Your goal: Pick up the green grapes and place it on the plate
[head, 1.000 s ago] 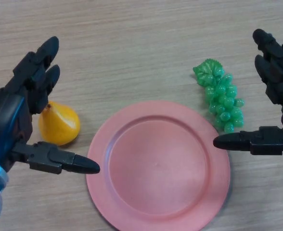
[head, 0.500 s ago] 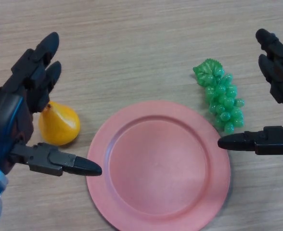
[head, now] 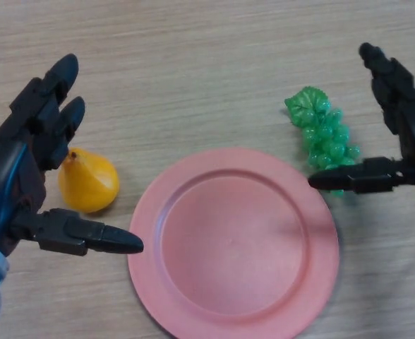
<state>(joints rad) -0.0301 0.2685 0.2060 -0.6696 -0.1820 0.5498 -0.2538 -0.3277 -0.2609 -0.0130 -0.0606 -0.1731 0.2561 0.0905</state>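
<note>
A bunch of green grapes lies on the wooden table just beyond the upper right rim of a pink plate. My right hand hovers over the grapes' right side, open, its thumb stretched across the bunch's lower end and its fingers pointing away past the top. My left hand is at the left edge, open, with the thumb reaching toward the plate's left rim.
A yellow pear sits on the table left of the plate, partly under my left hand's fingers.
My right hand has shifted down, forward and slightly left, bringing its thumb over the lower end of the grapes. The left hand has barely moved.
</note>
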